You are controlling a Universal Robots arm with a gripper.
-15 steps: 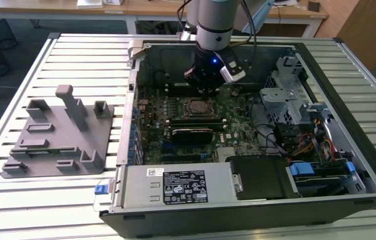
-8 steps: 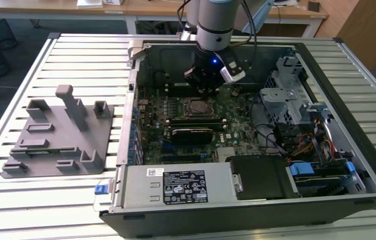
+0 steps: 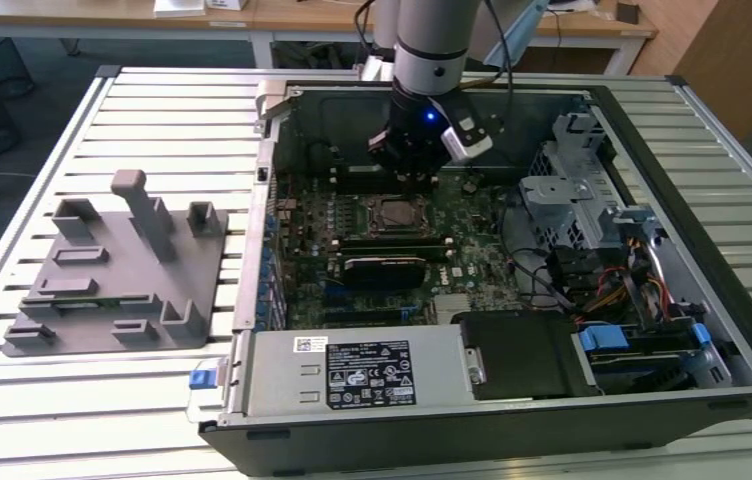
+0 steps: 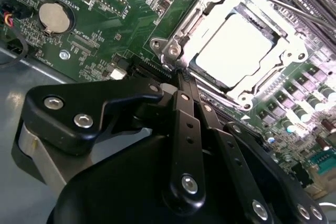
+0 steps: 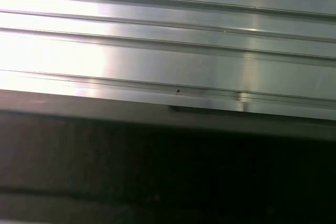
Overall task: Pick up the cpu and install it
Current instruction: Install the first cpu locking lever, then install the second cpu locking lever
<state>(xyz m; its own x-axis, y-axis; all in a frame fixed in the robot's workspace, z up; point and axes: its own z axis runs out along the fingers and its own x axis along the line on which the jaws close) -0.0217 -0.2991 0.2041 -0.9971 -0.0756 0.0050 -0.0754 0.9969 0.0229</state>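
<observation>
In the exterior view, an open computer case (image 3: 510, 260) lies on its side on a slatted metal table (image 3: 123, 400). The arm reaches down into the case from the far side, and its gripper (image 3: 410, 178) hangs over the green motherboard (image 3: 403, 240), just behind the CPU socket (image 3: 392, 212). To the exterior view's left of the case stands a grey plastic tray (image 3: 116, 270) with upright posts, well apart from the gripper. A power supply (image 3: 349, 372) with a printed label sits along the near edge of the case, and a metal drive cage (image 3: 576, 190) with bundled cables fills the side toward the exterior view's right.

The second wrist view gives what the exterior view cannot: the cpu (image 4: 236, 45), pale silver and square, already sits inside the socket (image 4: 231, 51), framed by the metal load plate, which lies down around it. The black gripper (image 4: 185, 80) has its fingers (image 4: 181, 90) drawn together to a narrow tip with nothing between them; that tip is just beside the socket's near corner, by a shiny screw (image 4: 172, 50). A round coin battery (image 4: 53, 16) sits on the board well away from the socket.

The first wrist view shows bright ribbed metal slats (image 5: 168, 35) above a dark band (image 5: 168, 171), whose nature cannot be told.
</observation>
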